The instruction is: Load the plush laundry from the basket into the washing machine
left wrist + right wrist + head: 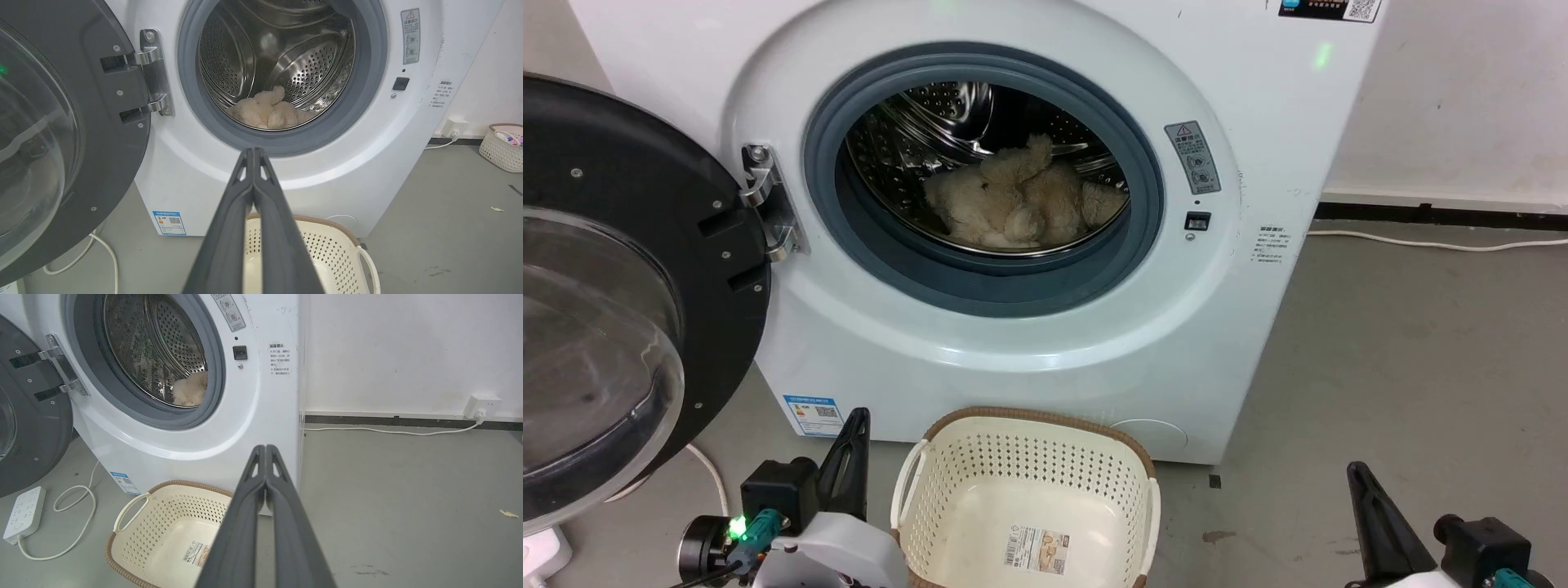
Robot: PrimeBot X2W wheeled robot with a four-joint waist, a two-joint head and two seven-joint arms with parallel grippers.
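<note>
Nearest, both claws are pressed together and hold nothing: left gripper (855, 425) near left, right gripper (1356, 474) near right. Between them the basket (1029, 419) stands on the grey floor (1421, 367). Farther off, the plush laundry (1013, 204) lies inside the washing machine (1013, 359), whose door (629, 171) is swung open to the left. A white wall (1462, 98) rises far right.

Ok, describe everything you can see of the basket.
The basket is cream-white perforated plastic with a brown woven-look rim and a loop handle on each side. It stands upright on the grey floor, close in front of the washer. Inside is nothing but a printed label on its bottom.
</note>
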